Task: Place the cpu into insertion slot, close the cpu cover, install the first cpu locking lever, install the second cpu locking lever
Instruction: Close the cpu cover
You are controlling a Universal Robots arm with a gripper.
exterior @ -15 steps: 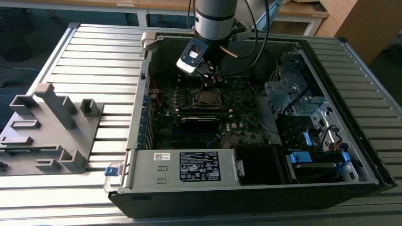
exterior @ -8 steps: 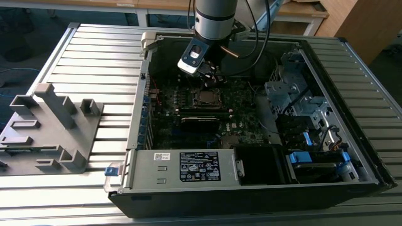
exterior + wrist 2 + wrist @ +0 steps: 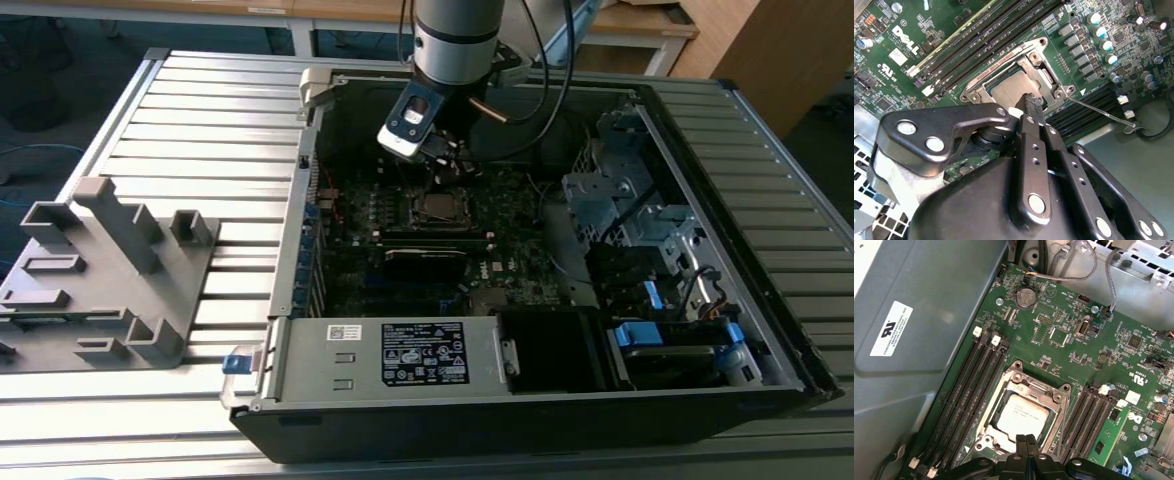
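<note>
The cpu [image 3: 1021, 413] lies flat in the insertion slot [image 3: 438, 208] on the green motherboard, its dull metal top [image 3: 1006, 90] showing through the window of the cpu cover [image 3: 1036, 384]. The cpu cover [image 3: 1004, 57] lies down over the chip. A thin wire locking lever [image 3: 1099, 111] sticks out from one socket corner, away from the frame. My gripper [image 3: 1033, 102] is shut with nothing between its fingers, its tip just over the socket's edge beside the cpu. In the first wrist view the gripper [image 3: 1025, 440] hovers at the socket's rim, and the exterior view shows the gripper [image 3: 434, 168] just behind the socket.
Memory slots [image 3: 974, 385] flank the socket on both sides. The open computer case has a labelled power supply [image 3: 400, 355] at the front and a metal drive cage [image 3: 627, 200] on the exterior view's right. A grey fixture [image 3: 107, 270] sits on the slatted table outside the case.
</note>
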